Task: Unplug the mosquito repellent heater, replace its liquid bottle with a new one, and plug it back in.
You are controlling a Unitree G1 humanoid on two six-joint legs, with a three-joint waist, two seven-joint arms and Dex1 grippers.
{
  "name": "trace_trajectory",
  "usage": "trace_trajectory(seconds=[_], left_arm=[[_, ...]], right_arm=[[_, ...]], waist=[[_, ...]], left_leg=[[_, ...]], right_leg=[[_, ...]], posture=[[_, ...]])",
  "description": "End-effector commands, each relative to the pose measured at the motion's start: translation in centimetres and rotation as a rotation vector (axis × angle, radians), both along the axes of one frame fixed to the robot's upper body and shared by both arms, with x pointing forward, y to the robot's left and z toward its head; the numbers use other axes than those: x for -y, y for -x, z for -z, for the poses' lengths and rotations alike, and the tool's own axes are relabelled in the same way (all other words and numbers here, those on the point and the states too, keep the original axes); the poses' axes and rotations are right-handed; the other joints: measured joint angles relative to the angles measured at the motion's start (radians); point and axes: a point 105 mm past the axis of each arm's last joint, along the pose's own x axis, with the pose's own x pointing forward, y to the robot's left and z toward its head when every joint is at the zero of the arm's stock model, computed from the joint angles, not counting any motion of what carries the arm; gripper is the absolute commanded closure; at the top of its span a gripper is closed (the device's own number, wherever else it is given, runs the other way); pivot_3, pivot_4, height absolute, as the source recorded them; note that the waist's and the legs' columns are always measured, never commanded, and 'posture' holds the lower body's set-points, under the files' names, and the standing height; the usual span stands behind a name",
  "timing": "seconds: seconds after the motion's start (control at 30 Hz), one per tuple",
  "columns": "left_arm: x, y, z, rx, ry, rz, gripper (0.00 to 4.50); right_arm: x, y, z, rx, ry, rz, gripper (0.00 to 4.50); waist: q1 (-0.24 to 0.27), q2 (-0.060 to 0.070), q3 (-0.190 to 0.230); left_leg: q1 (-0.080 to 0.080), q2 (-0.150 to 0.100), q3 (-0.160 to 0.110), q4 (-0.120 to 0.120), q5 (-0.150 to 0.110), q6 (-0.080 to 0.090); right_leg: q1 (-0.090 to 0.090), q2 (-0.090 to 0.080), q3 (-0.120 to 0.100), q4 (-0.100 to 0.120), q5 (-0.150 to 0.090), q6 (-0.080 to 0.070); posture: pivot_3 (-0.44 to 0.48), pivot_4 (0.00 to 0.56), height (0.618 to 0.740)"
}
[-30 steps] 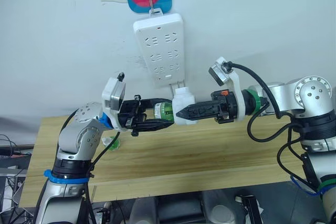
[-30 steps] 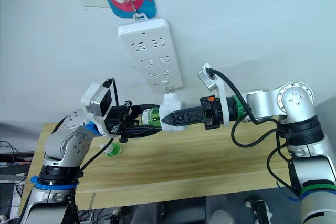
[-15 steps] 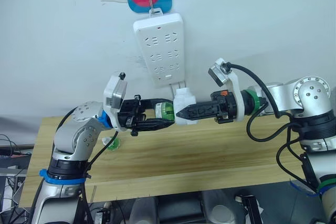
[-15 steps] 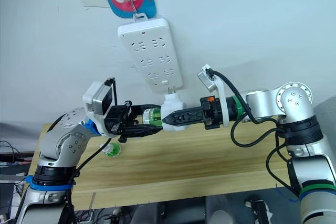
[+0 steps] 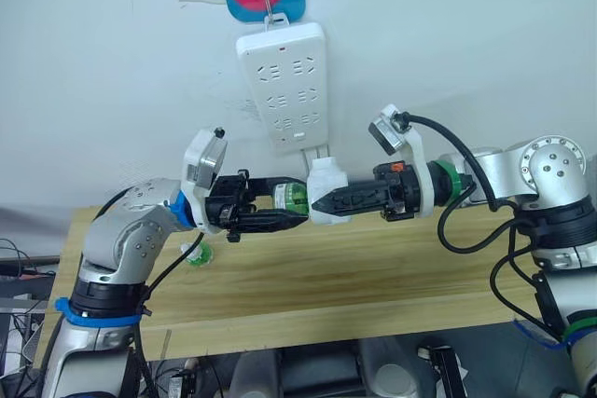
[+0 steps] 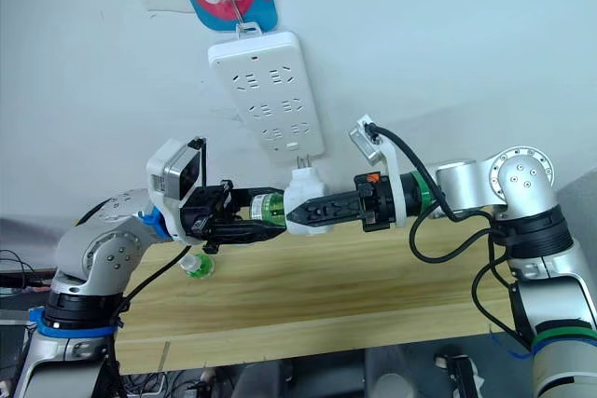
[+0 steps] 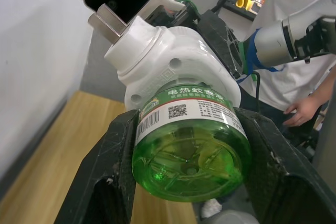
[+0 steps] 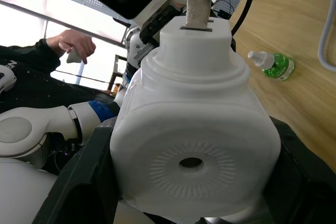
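Right now I'm seeing the right gripper clamping the mosquito repellent heater in mid-air above the table. At its nine o'clock the left gripper is clamping the green liquid bottle, which is seated in the heater.

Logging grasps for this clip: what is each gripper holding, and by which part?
Left gripper clamps the green bottle by its sides; right gripper clamps the heater by its body.

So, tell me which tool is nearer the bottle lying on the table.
Left. The left tool hangs above and just right of the bottle lying on the table; the right tool sits farther right, clamped on the heater.
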Motion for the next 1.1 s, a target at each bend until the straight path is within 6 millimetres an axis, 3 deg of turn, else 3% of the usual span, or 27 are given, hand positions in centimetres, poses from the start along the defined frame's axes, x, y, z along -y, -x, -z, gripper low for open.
trace_trajectory(seconds=[0.03,0.27,0.67,0.9,1.1], left_arm=[[0.4,0.5,1.0,-0.084,-0.063,-0.01,2.22],[0.5,0.7,2.0,-0.25,-0.186,-0.067,2.22],[-0.3,1.1,-0.2,-0.545,-0.051,0.009,2.22],[-0.9,1.5,-0.4,-0.73,-0.072,0.076,2.22],[-0.8,1.4,-0.6,-0.738,-0.09,0.068,2.22]], right_arm=[[-0.3,1.7,-1.5,0.038,-0.074,-0.081,1.45],[-0.3,2.2,-0.5,0.023,-0.046,-0.092,1.45],[-0.2,3.0,0.1,0.031,-0.032,-0.106,1.45],[-0.2,3.6,-0.1,0.054,-0.036,-0.123,1.45],[-0.3,3.6,-0.1,0.059,-0.04,-0.123,1.45]], waist=[[0.0,-0.001,0.003],[0.001,-0.002,0.03],[0.003,-0.005,0.059],[0.003,-0.004,0.064],[0.003,-0.004,0.064]], left_leg=[[0.0,0.0,0.0,0.0,0.0,0.0],[-0.001,0.0,0.0,0.001,0.0,0.0],[-0.01,0.0,0.0,0.005,0.002,-0.003],[-0.011,0.0,0.001,0.012,0.002,-0.003],[-0.011,0.0,0.001,0.013,0.001,-0.002]], right_leg=[[0.0,0.0,0.0,0.0,0.0,0.0],[-0.001,0.0,0.0,0.001,0.0,0.0],[-0.012,0.0,0.0,0.008,0.0,0.0],[-0.014,0.0,0.002,0.012,0.0,0.0],[-0.015,0.0,0.002,0.012,0.0,0.0]], posture=[[-0.2,0.355,0.74],[-0.19,0.382,0.74],[-0.195,0.399,0.74],[-0.2,0.393,0.74],[-0.2,0.389,0.74]])
